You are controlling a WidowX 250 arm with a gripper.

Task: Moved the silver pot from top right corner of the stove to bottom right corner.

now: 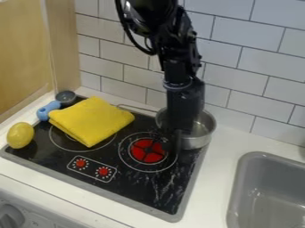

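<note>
Where I hang just right of the frame's middle, my gripper point(177, 141) is over the near left part of the pot point(197, 142); whether I am parted, together or clamped on its wall I cannot tell. That pot, round, silvery and shiny, is at the stove's upper right corner, its thin handle point(136, 107) pointing left. Just below and left of me lies the burner point(147, 150), a red disc crossed with black inside pale rings. Around it spreads the stove point(137, 187), glossy black with a grey rim, streaked whitish toward its lower right. Two red knobs point(104, 171) sit within a white outline, lower left. Farther left, a folded yellow cloth point(92, 119), soft and thick, lies slantwise, with a blue handle point(47, 110) and a dark round cup point(65, 97) past it. At the left edge rests a smooth yellow oval point(20, 135). White counter point(220, 178) frames the stove; the grey sink point(241, 178), with rounded corners, is set into it at the lower right. Behind me rises a wall point(238, 75) of white tiles with dark joints, and pale brown wood point(24, 49) stands upper left.
</note>
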